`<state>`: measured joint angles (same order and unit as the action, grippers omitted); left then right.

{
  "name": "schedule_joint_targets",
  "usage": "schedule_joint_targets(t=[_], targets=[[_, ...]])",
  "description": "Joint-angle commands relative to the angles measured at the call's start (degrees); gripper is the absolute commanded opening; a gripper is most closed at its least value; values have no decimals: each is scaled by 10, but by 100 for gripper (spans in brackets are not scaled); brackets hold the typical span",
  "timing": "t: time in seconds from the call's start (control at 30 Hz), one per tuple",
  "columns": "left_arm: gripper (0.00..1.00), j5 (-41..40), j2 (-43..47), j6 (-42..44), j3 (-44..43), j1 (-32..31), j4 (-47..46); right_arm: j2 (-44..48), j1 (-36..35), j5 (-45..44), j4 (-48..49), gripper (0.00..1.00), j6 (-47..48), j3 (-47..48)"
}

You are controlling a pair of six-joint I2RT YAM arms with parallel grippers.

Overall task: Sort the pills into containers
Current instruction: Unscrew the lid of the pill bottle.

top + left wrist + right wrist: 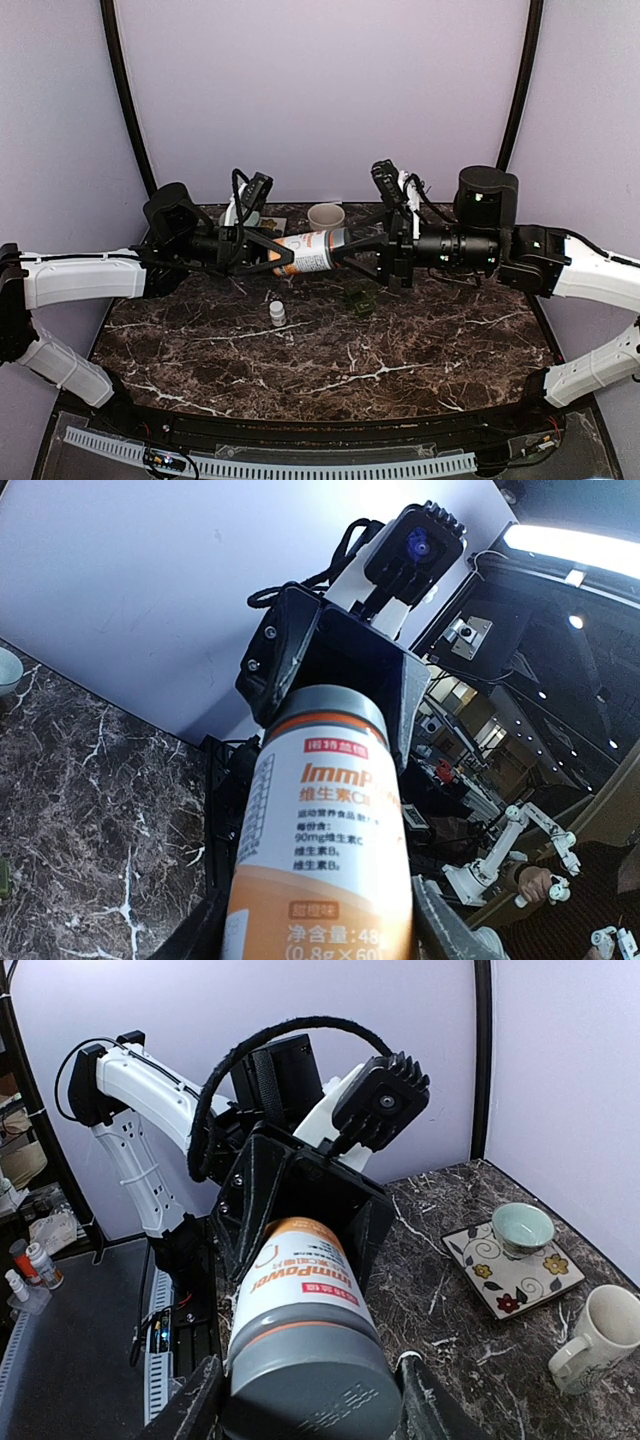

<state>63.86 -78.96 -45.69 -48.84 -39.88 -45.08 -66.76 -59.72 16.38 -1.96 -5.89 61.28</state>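
A big white and orange pill bottle (305,253) with a grey cap (310,1390) hangs level above the table, held between both arms. My left gripper (285,253) is shut on the bottle's body (325,830), one finger on each side. From the other end my right gripper (345,252) is shut round the cap. The dark green pill box (361,297), the container, lies on the marble just below the right gripper. No pills show; they are hidden.
A small white bottle (277,313) stands on the table left of the pill box. A cream mug (326,216) sits at the back behind the held bottle. A pale green bowl (522,1228) rests on a flowered saucer (510,1280) near it.
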Motion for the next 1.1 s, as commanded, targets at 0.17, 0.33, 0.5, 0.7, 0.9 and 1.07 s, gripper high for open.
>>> schedule_joint_targets(t=[0.17,0.33,0.5,0.7,0.9,1.07], targets=[[0,32,11,4,-14,4,-51,2,-2,-7,-8,70,5,12],[0,29,13,7,-8,4,-52,10,-2,-10,-1,76,-2,9],[0,14,23,28,-7,4,-33,21,-2,-13,7,82,-19,6],[0,-3,26,47,-9,4,-23,34,-2,-6,24,89,-57,-4],[0,-27,31,70,-13,4,-14,37,-2,-8,44,89,-125,-9],[0,-55,39,103,-7,4,-9,22,11,-45,42,88,-249,2]])
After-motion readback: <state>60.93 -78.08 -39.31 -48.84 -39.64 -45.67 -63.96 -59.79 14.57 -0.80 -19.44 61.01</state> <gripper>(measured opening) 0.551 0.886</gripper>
